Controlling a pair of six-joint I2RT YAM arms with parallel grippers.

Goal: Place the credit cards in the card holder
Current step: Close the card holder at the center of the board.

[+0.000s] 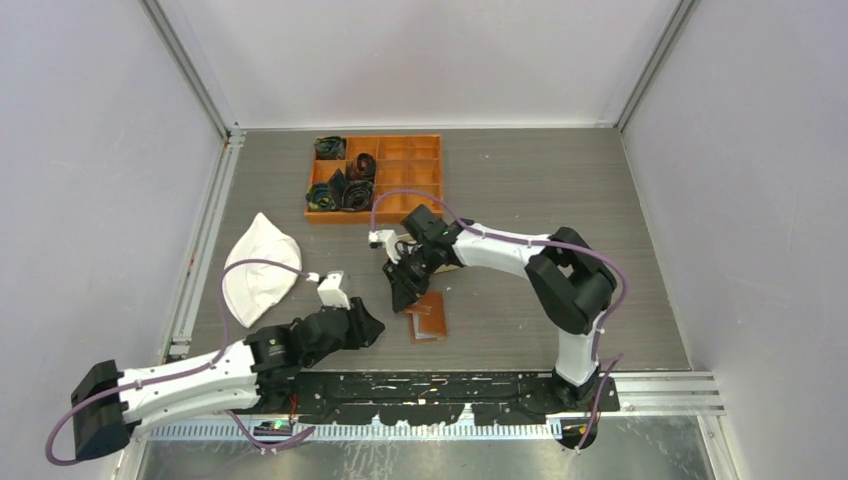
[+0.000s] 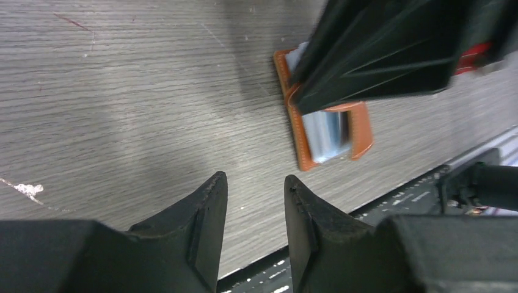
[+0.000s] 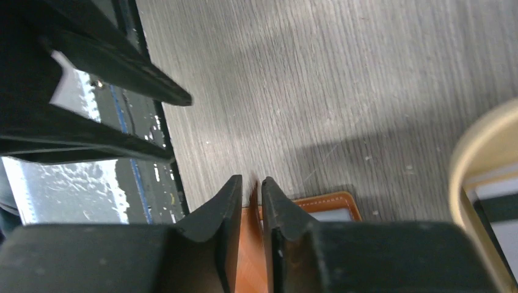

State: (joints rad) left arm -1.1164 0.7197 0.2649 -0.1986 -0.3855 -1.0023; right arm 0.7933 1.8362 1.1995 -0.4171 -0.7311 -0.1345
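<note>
Your right hand (image 3: 251, 183) pinches the holder (image 3: 324, 201), fingers nearly closed. Your left hand (image 2: 255, 183) hangs part-open, empty, holder ahead of it.

Brown card holder (image 2: 361, 129) (nearly orange) — pale blue-white card (image 2: 324, 134), grey wood-grain table (image 1: 520, 200), orange box (image 1: 420, 172)

top: overhead, far | wrists: low, close to tabletop (image 1: 520, 200) | shared: card holder (image 1: 428, 316) (all three views)

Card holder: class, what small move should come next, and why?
Probably the left gripper should move to the card holder to take hold of it: its jaws stand open and empty, while the right gripper pinches the edge of the holder.
</note>
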